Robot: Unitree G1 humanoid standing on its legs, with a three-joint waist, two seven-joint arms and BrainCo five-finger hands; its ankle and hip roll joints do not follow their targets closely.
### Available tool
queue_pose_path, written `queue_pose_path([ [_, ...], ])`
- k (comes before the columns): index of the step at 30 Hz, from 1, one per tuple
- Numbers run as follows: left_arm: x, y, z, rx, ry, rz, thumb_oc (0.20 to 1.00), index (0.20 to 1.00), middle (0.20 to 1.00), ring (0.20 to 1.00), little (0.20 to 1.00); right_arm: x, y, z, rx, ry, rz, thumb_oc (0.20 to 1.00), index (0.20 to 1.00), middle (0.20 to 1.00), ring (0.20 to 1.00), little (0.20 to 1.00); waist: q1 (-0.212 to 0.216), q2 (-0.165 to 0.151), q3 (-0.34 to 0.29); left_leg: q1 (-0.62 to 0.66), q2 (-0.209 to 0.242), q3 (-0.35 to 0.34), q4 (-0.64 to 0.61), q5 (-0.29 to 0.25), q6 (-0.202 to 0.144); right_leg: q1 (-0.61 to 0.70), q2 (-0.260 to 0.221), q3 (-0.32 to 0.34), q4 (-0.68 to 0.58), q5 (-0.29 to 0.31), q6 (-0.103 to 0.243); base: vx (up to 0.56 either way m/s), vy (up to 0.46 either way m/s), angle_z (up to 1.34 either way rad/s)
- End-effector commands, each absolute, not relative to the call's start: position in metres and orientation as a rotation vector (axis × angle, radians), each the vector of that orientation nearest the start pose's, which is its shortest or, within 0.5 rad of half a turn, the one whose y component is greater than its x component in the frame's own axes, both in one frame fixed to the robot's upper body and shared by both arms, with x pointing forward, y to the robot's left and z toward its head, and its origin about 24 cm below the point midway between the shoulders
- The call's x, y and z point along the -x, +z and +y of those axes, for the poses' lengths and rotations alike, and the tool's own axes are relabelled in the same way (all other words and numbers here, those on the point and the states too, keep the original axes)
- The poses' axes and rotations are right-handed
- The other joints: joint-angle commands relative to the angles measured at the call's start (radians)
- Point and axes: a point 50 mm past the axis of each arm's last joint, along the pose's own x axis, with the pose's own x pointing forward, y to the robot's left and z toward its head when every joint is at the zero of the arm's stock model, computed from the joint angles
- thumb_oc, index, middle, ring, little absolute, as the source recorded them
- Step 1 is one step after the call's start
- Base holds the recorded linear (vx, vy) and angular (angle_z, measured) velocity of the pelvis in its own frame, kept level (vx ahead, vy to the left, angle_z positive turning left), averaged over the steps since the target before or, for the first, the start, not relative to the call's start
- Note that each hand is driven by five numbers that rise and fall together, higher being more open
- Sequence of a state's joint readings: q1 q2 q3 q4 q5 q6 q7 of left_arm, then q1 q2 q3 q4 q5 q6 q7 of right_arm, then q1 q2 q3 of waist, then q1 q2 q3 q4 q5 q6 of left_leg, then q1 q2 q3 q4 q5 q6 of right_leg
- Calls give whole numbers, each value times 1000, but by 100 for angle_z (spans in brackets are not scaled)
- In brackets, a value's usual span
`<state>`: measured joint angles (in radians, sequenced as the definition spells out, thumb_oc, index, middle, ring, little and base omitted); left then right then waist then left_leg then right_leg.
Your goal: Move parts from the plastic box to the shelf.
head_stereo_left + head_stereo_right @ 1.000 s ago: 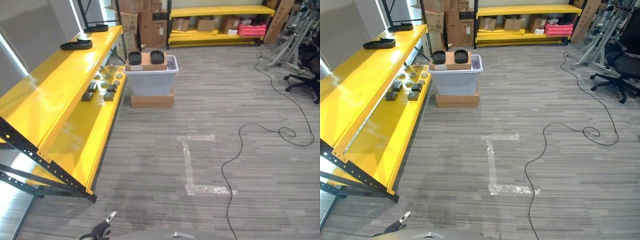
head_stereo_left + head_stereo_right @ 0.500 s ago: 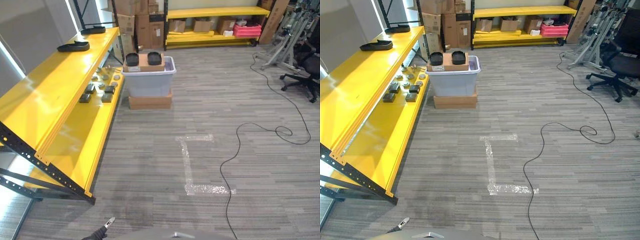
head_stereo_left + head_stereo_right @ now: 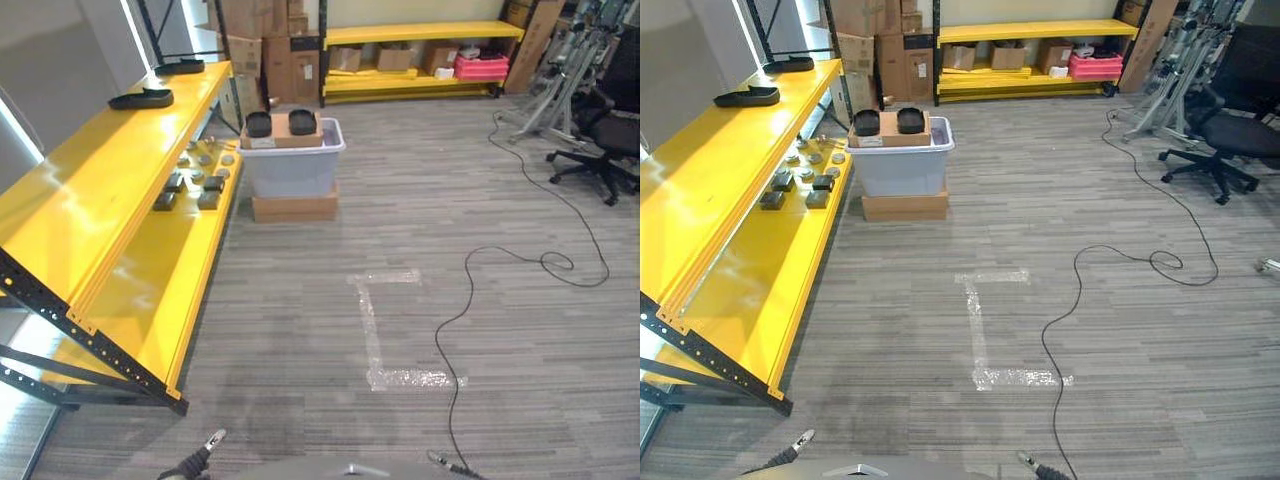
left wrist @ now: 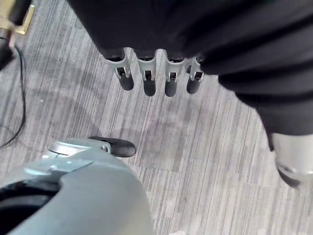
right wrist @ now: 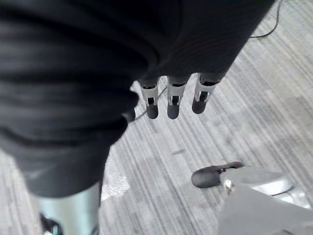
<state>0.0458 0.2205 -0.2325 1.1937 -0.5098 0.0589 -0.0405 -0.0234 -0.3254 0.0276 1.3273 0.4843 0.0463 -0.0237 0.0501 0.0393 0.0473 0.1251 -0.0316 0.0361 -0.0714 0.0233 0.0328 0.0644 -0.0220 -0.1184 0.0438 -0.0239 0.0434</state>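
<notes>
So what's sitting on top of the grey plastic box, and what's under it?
A brown cardboard box with two round black parts lies across the grey plastic box; a flat brown carton sits under it. What is inside the plastic box is hidden.

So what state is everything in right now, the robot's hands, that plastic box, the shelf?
Left hand: open, fingers straight, holding nothing.
Right hand: open, fingers straight, holding nothing.
Plastic box: lidless, on a flat carton, with a cardboard box carrying two black parts across its rim.
Yellow shelf: small parts on the lower level.
</notes>
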Motion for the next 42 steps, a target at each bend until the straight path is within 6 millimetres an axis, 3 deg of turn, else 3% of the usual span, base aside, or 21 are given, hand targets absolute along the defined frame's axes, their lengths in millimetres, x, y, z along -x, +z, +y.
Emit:
queue_pose_path([
  [1, -99, -160, 225, 203, 253, 1165, 1000, 1000, 1000, 1000, 1000, -94, -151, -273, -157, -482, 1200, 1000, 1000, 1000, 1000, 1000, -2, -41, 49, -41, -70, -34, 67, -63, 64, -56, -64, 26, 114, 89, 84, -50, 128, -7],
  [3, -113, -155, 229, 192, 241, 1119, 1000, 1000, 1000, 1000, 1000, -107, -149, -266, -171, -445, 1146, 1000, 1000, 1000, 1000, 1000, -16, -41, 94, -64, -86, -41, 113, -86, 101, -191, -81, 31, 329, 160, 106, -56, 135, -24],
  [6, -117, -153, 231, 188, 232, 1108, 1000, 1000, 1000, 1000, 1000, -116, -148, -258, -195, -428, 1116, 1000, 1000, 1000, 1000, 1000, -20, -33, 119, -77, -83, -41, 149, -99, 111, -277, -86, 30, 473, 194, 107, 0, 80, -32],
  [8, -117, -152, 231, 191, 234, 1109, 1000, 1000, 1000, 1000, 1000, -122, -145, -253, -208, -408, 1102, 1000, 1000, 1000, 1000, 1000, -21, -35, 127, -82, -85, -36, 168, -109, 112, -311, -94, 20, 477, 217, 109, 55, 15, 11],
  [9, -116, -152, 231, 190, 236, 1110, 1000, 1000, 1000, 1000, 1000, -124, -145, -251, -207, -398, 1099, 1000, 1000, 1000, 1000, 1000, -23, -38, 129, -84, -88, -33, 176, -114, 110, -319, -97, 15, 454, 230, 113, 194, -95, -16],
  [14, -102, -155, 242, 166, 272, 1150, 1000, 1000, 1000, 1000, 1000, -125, -144, -246, -198, -333, 1114, 1000, 1000, 1000, 1000, 1000, -52, -103, 128, -25, -125, -59, 202, -195, 84, -298, -120, 2, -18, 305, 161, 405, -215, -15],
  [18, -96, -156, 242, 154, 277, 1156, 1000, 1000, 1000, 1000, 1000, -115, -147, -245, -183, -313, 1147, 1000, 1000, 1000, 1000, 1000, -65, -117, 122, 16, -97, -57, 224, -236, 74, -300, -129, -7, -86, 320, 169, 503, -243, 0],
  [21, -96, -157, 240, 161, 287, 1152, 1000, 1000, 1000, 1000, 1000, -112, -146, -248, -166, -310, 1157, 1000, 1000, 1000, 1000, 1000, -71, -117, 114, 27, -79, -57, 227, -240, 64, -273, -118, 1, -93, 290, 156, 364, -171, 18],
  [23, -96, -157, 237, 219, 335, 1143, 1000, 1000, 1000, 1000, 1000, -109, -147, -252, -101, -313, 1176, 1000, 1000, 1000, 1000, 1000, -83, -110, 86, 70, -22, -67, 226, -232, 21, -237, -85, 39, -49, 242, 111, 568, -278, 39],
  [25, -96, -158, 237, 238, 339, 1135, 1000, 1000, 1000, 1000, 1000, -112, -146, -254, -75, -298, 1174, 1000, 1000, 1000, 1000, 1000, -80, -107, 74, 70, 29, -53, 252, -163, -17, -212, -61, 30, -28, 220, 81, 340, -224, 58],
  [27, -100, -157, 236, 251, 346, 1112, 1000, 1000, 1000, 1000, 1000, -117, -143, -258, -5, -265, 1168, 1000, 1000, 1000, 1000, 1000, -77, -114, 69, 14, 94, -19, 397, -51, -44, -171, -31, 31, -34, 182, 43, 312, -251, 15],
  [28, -100, -157, 236, 254, 349, 1110, 1000, 1000, 1000, 1000, 1000, -118, -143, -258, 1, -265, 1167, 1000, 1000, 1000, 1000, 1000, -78, -112, 69, 8, 98, -19, 409, -50, -46, -169, -28, 30, -34, 180, 41, 390, -380, -18],
  [29, -105, -155, 236, 284, 375, 1095, 1000, 1000, 1000, 1000, 1000, -117, -142, -263, 21, -282, 1169, 1000, 1000, 1000, 1000, 1000, -70, -134, 78, -123, 133, -14, 667, 12, -48, -140, -16, 38, -33, 159, 7, 329, -357, -24],
  [30, -108, -154, 238, 287, 379, 1087, 1000, 1000, 1000, 1000, 1000, -116, -142, -264, 18, -294, 1170, 1000, 1000, 1000, 1000, 1000, -69, -143, 84, -184, 151, -8, 769, 27, -48, -124, -7, 35, -35, 151, -10, 385, -405, -9],
  [33, -116, -151, 240, 278, 365, 1067, 1000, 1000, 1000, 1000, 1000, -113, -140, -269, 29, -304, 1167, 1000, 1000, 1000, 1000, 1000, -54, -145, 109, -327, 154, 17, 847, 6, -24, -77, 10, 19, -35, 128, -26, 234, -143, 10],
  [35, -120, -149, 242, 302, 379, 1034, 1000, 1000, 1000, 1000, 1000, -113, -140, -271, 42, -307, 1165, 1000, 1000, 1000, 1000, 1000, -34, -136, 129, -354, 94, 74, 674, -12, -13, -34, 22, 7, -37, 95, -18, 400, 0, 20],
  [37, -119, -149, 243, 321, 408, 1018, 1000, 1000, 1000, 1000, 1000, -114, -140, -270, 51, -307, 1165, 1000, 1000, 1000, 1000, 1000, -12, -112, 129, -378, 23, 80, 459, 41, -29, -12, 43, 20, -32, 79, -5, 439, 120, 12],
  [39, -117, -148, 244, 330, 429, 1009, 1000, 1000, 1000, 1000, 1000, -114, -139, -269, 61, -301, 1161, 1000, 1000, 1000, 1000, 1000, 14, -77, 122, -418, -1, 71, 263, 127, -56, 8, 74, 40, -14, 56, -6, 464, 129, -48],
  [40, -116, -148, 244, 332, 432, 1008, 1000, 1000, 1000, 1000, 1000, -114, -139, -269, 62, -298, 1160, 1000, 1000, 1000, 1000, 1000, 17, -74, 123, -418, -4, 71, 239, 140, -59, 15, 76, 43, -9, 49, -6, 753, 165, -76],
  [41, -110, -149, 246, 339, 443, 1005, 1000, 1000, 1000, 1000, 1000, -114, -138, -268, 77, -271, 1138, 1000, 1000, 1000, 1000, 1000, 46, -46, 125, -484, -6, 102, 115, 212, -85, 73, 105, 49, 16, 4, -16, 607, 120, -64],
  [42, -110, -149, 246, 336, 442, 1005, 1000, 1000, 1000, 1000, 1000, -113, -138, -268, 75, -270, 1135, 1000, 1000, 1000, 1000, 1000, 47, -46, 126, -488, -9, 106, 110, 215, -86, 81, 105, 49, 19, -3, -16, 589, 119, -35],
])
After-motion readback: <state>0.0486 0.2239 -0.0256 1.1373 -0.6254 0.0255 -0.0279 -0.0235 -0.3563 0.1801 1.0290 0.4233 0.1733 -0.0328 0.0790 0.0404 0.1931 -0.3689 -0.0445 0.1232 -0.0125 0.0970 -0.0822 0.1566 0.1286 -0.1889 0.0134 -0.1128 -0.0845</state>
